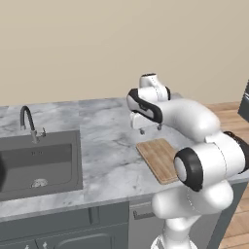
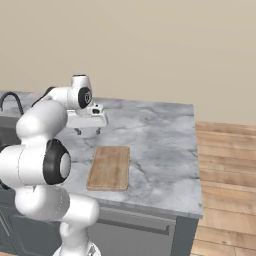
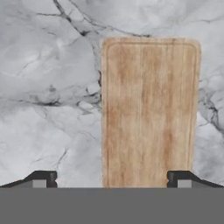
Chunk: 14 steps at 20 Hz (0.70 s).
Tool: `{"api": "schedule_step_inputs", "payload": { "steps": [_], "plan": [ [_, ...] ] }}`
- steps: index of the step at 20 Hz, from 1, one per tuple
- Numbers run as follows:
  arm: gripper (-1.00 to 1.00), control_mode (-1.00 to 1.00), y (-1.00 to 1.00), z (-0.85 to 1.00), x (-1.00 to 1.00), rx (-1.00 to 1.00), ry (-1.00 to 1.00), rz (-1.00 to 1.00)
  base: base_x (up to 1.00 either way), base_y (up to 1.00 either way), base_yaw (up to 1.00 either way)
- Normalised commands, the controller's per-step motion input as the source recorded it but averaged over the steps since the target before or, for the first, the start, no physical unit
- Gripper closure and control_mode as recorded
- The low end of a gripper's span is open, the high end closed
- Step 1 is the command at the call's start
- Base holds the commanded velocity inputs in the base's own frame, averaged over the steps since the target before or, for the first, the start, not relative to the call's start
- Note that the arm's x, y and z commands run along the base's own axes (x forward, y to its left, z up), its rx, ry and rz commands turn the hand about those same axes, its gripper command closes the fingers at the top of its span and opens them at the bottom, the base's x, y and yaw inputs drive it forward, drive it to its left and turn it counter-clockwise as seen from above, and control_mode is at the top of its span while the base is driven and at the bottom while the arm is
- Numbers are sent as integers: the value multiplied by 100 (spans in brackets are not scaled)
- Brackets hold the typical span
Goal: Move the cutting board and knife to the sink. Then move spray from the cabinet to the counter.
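Note:
The light-brown wooden cutting board [image 1: 159, 158] [image 2: 110, 167] [image 3: 148, 113] lies flat on the marble counter [image 1: 109, 146] [image 2: 155, 145] [image 3: 48, 87], close to its front edge. My gripper [image 1: 150, 130] [image 2: 88, 131] [image 3: 111, 178] hangs open high above the board's near part, holding nothing. In the hand view its two fingertips [image 3: 43, 178] stand wide apart, with the board's near end between them but well below. The dark grey sink [image 1: 36, 163] with its black arched faucet [image 1: 28, 121] is set into the counter at the left. No knife, spray or wall cabinet is visible.
Dark grey base cabinets [image 1: 73, 228] run under the counter. The counter ends at the right [image 2: 192, 150] over a wooden floor [image 2: 225, 170]. A beige wall [image 1: 97, 44] rises behind.

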Motion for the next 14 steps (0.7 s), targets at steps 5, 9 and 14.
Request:
{"api": "schedule_step_inputs", "payload": {
  "steps": [5, 9, 14],
  "plan": [
    [-100, -100, 0, -57, 19, -6, 10, 5, 0, 0, 0],
    [-100, -100, 0, -55, 17, -1, 3, 6, 0, 0, 0],
    [-100, -100, 0, -49, 13, 0, 0, 7, 0, 0, 0]
  ]
}}
